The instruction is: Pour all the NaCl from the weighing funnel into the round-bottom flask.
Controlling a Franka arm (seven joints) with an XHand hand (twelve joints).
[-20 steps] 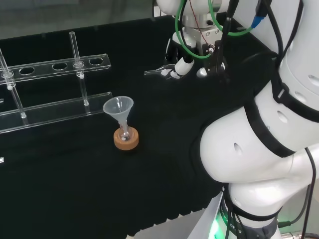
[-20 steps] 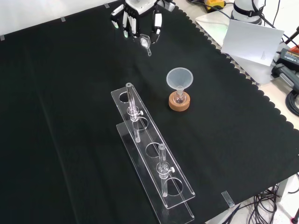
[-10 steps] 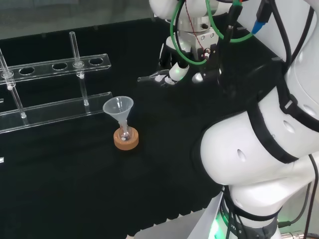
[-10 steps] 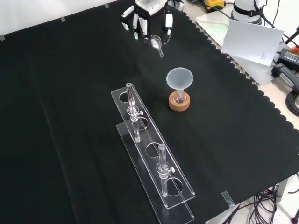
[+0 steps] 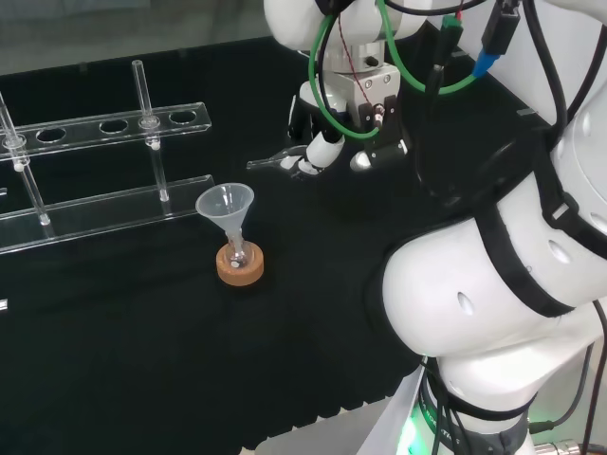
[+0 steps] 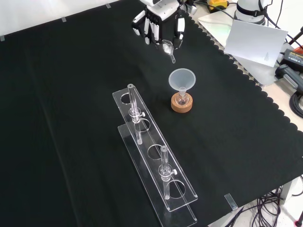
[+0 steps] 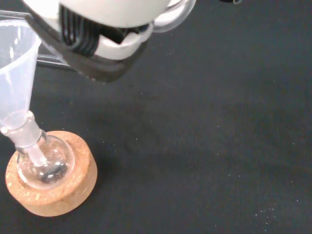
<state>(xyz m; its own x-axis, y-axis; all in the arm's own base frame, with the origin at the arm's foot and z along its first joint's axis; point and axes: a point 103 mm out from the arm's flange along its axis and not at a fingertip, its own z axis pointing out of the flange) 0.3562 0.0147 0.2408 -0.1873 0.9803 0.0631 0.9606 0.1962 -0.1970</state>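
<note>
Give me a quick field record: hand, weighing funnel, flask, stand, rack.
hand: above the cloth, shut on the weighing funnel
weighing funnel: held in the fingers, spout aimed toward the big funnel, not yet over it
big funnel: upright in the flask's neck
flask: round-bottom, seated on the cork ring
cork ring: on the cloth
rack: clear, with two tubes, left of the flask in the front view
pour: not begun

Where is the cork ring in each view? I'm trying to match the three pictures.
Head view: cork ring left of centre, below the clear rack.
Front view: right of centre, right of the rack.
Wrist view: a corner.
Shared landmark: the plastic funnel above it.
</note>
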